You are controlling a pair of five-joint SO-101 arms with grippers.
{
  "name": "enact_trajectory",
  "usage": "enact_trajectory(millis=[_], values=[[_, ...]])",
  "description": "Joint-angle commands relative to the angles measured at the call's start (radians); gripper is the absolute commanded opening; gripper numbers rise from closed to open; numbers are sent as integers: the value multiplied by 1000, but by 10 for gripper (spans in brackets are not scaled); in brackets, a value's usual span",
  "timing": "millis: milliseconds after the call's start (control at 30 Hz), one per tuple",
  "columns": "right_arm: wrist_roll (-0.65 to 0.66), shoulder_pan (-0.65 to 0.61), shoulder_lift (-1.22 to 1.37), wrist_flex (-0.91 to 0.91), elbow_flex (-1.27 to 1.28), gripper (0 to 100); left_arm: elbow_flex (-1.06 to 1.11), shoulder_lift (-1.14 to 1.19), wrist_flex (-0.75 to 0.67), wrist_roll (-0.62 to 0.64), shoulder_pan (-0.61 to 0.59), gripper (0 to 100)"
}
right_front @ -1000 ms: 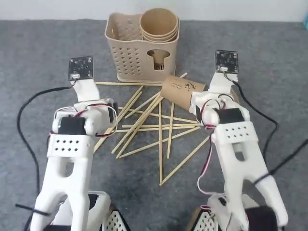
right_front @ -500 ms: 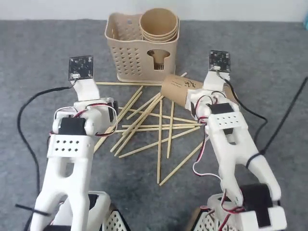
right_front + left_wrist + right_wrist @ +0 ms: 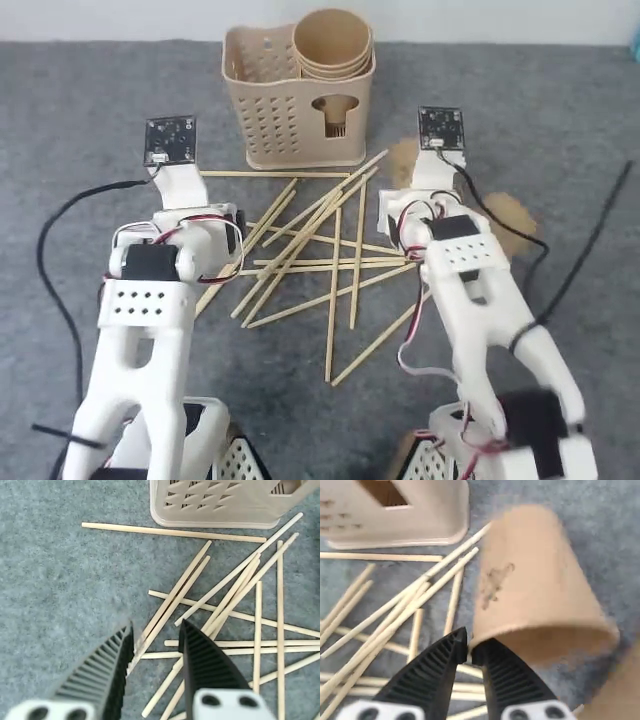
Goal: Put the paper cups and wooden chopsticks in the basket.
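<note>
Right gripper (image 3: 470, 642): jaws clamped on the rim of the brown paper cup (image 3: 535, 595), near the beige perforated plastic basket (image 3: 290, 130). The cup's long axis runs away from the jaws, mouth nearest them. Judgement: raise it above the basket wall, turn it mouth-up, then nest it. Left gripper (image 3: 156, 626): jaws apart over the scattered wooden chopsticks (image 3: 235, 587).

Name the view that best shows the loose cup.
Right wrist view: the loose cup sits close, rim at the right pincer. The high view gives brown patches beside the right arm; the left wrist view faces chopsticks.
</note>
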Motion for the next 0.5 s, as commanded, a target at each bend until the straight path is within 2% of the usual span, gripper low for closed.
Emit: enact_trajectory(millis=[0, 133, 267, 367, 467], values=[[80, 4, -225, 143, -37, 9, 1, -34, -17, -8, -5, 141], [126, 4, -458, 305, -38, 9, 18, -40, -21, -8, -5, 141], [206, -1, -651, 383, -103, 9, 19, -40, -23, -6, -5, 141], [307, -2, -670, 410, -247, 9, 22, -40, -32, -6, -5, 141], [382, 2, -558, 469, -470, 9, 33, -40, -43, -6, -5, 141]])
